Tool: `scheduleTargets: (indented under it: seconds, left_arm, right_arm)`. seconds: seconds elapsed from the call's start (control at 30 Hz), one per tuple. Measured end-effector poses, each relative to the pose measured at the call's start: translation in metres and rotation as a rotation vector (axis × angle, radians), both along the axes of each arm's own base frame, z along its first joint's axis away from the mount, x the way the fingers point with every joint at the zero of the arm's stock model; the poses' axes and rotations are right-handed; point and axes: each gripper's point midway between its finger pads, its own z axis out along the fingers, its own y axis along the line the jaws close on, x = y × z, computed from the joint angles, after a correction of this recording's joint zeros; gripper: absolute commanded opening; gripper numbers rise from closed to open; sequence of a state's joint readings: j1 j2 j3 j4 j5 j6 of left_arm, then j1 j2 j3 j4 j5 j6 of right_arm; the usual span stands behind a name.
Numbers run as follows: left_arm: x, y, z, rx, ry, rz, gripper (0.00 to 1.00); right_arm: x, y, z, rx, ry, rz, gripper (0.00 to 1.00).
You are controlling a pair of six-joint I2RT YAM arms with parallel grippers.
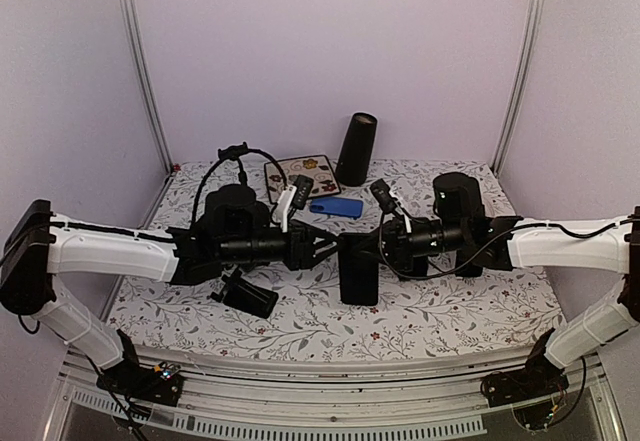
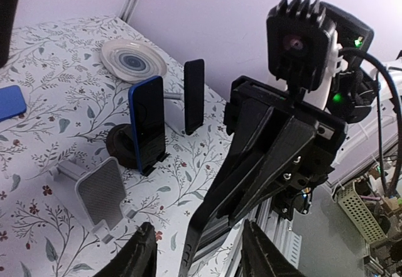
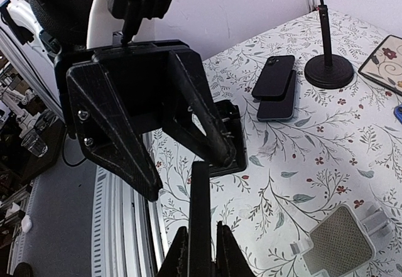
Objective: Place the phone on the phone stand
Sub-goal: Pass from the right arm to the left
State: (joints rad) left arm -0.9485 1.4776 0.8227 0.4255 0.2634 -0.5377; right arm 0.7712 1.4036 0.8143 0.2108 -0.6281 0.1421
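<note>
- Floral-print cloth covers the desk, with plain lilac walls behind it.
- We see both arms stretched out level from either side, their wrists meeting over the middle of the desk.
- Our right end effector is clamped on the black phone, holding it in the air between the two arms.
- Our left end effector faces it, with its fingers apart on either side of the phone's edge and gaps showing.
- A black phone stand sits on the desk under the left arm, apart from the phone.
</note>
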Motion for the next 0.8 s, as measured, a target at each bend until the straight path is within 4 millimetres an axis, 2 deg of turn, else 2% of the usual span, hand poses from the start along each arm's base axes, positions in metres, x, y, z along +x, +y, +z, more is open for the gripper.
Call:
scheduleTargets:
  seconds: [0.23, 0.4, 0.47, 0.53, 0.6, 0.8]
  left_arm:
    - [-0.007, -0.013, 0.002, -0.018, -0.005, -0.093, 0.25]
    - [-0.010, -0.017, 0.002, -0.018, -0.021, -0.137, 0.01]
    - [-0.012, -0.018, 0.004, -0.023, -0.044, -0.171, 0.00]
    - [-0.013, -0.019, 0.006, -0.027, -0.050, -0.184, 0.00]
    - [-0.013, -0.019, 0.006, -0.026, -0.054, -0.191, 0.00]
    - [-0.006, -0.026, 0.001, -0.008, -0.056, -0.196, 0.00]
  right_arm:
    - [-0.007, 0.001, 0.005, 0.026, 0.007, 0.053, 0.03]
    - [-0.010, 0.000, 0.007, 0.035, 0.020, 0.072, 0.03]
    - [-0.013, -0.001, 0.008, 0.046, 0.041, 0.096, 0.06]
    - [-0.014, -0.002, 0.009, 0.052, 0.045, 0.106, 0.15]
    - [-0.014, -0.002, 0.009, 0.051, 0.044, 0.104, 0.34]
    - [0.001, -0.002, 0.010, 0.041, 0.020, 0.034, 0.67]
